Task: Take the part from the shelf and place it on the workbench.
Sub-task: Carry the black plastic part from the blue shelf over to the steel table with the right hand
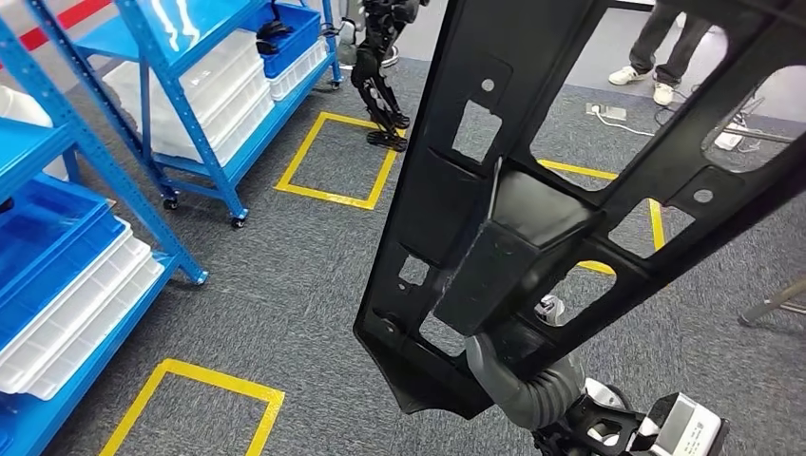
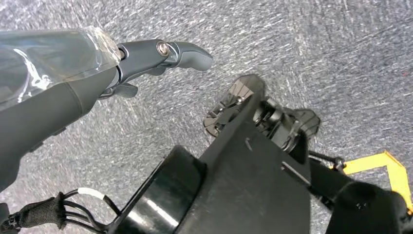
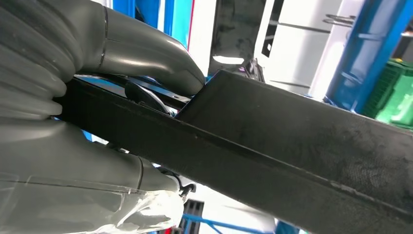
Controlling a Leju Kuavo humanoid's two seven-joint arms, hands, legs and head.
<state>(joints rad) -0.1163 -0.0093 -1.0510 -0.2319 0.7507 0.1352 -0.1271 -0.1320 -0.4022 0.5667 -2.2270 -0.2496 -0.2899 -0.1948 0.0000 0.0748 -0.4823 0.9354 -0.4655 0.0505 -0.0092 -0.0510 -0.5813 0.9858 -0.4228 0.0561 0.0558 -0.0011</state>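
Head view, left to right: blue shelves (image 1: 143,114) with white bins (image 1: 76,304) stand along the left, and yellow floor squares (image 1: 337,157) mark the grey carpet (image 1: 276,275). Another robot's dark legs (image 1: 380,85) stand far off, mid-left. The part (image 1: 532,190), a long black frame with cut-out windows and small holes, rises through the middle of the picture, tilted, its top leaning far and right. It is off the shelf and in the air, and no workbench can be seen yet. A person's legs (image 1: 670,47) stand at the far right.

The right hand (image 1: 532,380) grips the part near its lower end; in the right wrist view its thumb (image 3: 146,53) and fingers (image 3: 73,161) clamp a flat black rib from both sides. The left hand (image 2: 160,56) hangs over the carpet holding nothing, its fingers loosely extended.

The part looks stiff, moulded and fairly light for its length, but held so low it will likely lever hard against the grip and swing. Its smooth plastic may slip. A hold nearer the middle, on a rib or window edge, should be steadier, and the left hand could support the upper span.
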